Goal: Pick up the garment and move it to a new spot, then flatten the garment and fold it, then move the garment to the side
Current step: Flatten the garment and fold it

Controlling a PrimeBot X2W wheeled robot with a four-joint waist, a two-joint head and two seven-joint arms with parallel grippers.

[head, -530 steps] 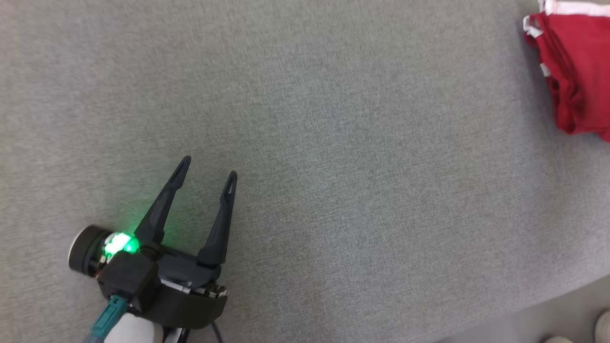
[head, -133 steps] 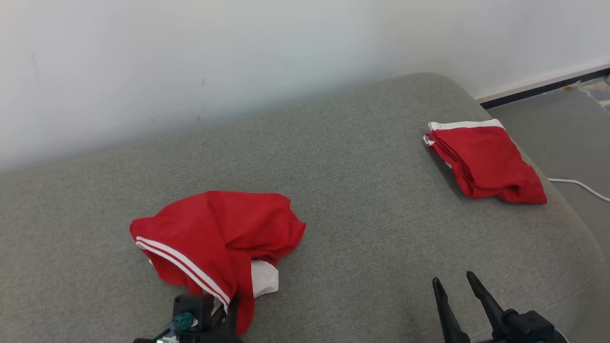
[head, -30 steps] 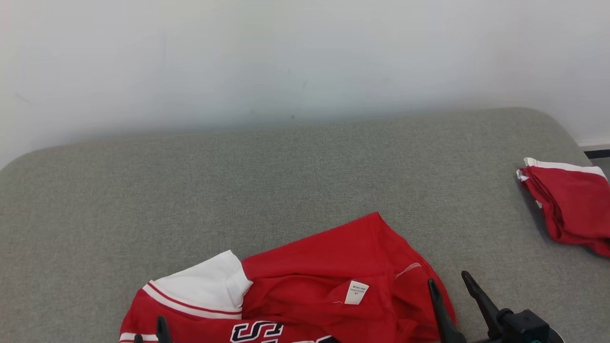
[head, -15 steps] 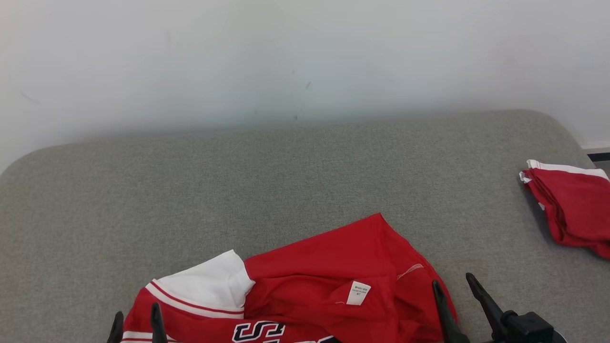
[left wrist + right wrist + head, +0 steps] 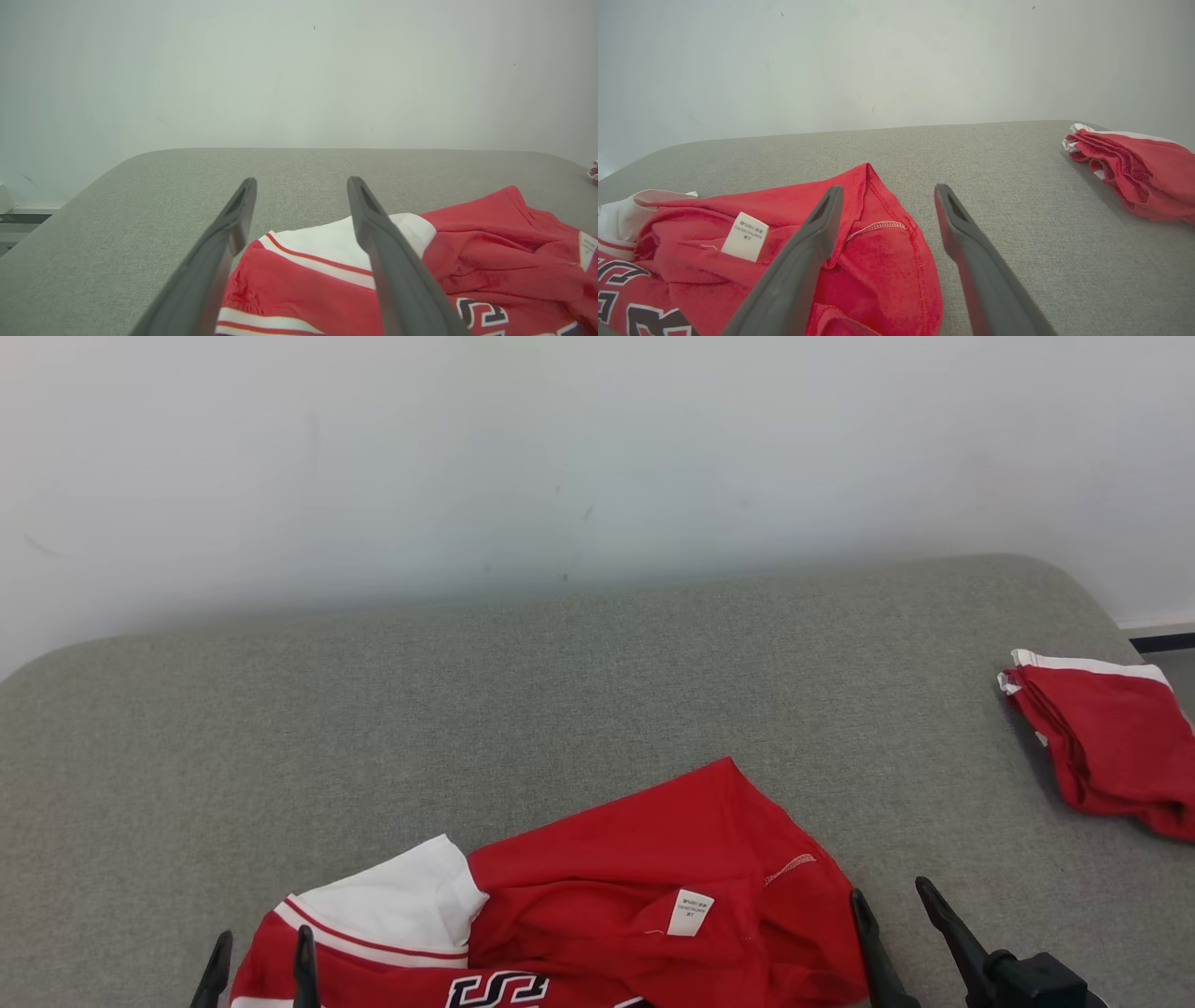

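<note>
Presently, item one: red garment (image 5: 616,877), crumpled, lying at the near edge of the grey upholstered surface (image 5: 467,691); white sleeve (image 5: 401,901) with red stripes at its left; white label (image 5: 689,912) showing near its middle; dark lettering at the bottom edge; left hand (image 5: 262,936) released and empty, fingers spread by the garment's left edge; right hand (image 5: 891,890) likewise released and empty, at its right edge; folded red garment (image 5: 1102,747) well apart, far right; white wall (image 5: 560,448) behind.

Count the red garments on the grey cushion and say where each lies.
2. A crumpled shirt lies at the near edge, centre; a folded garment sits near the right edge. Others may lie out of view.
</note>
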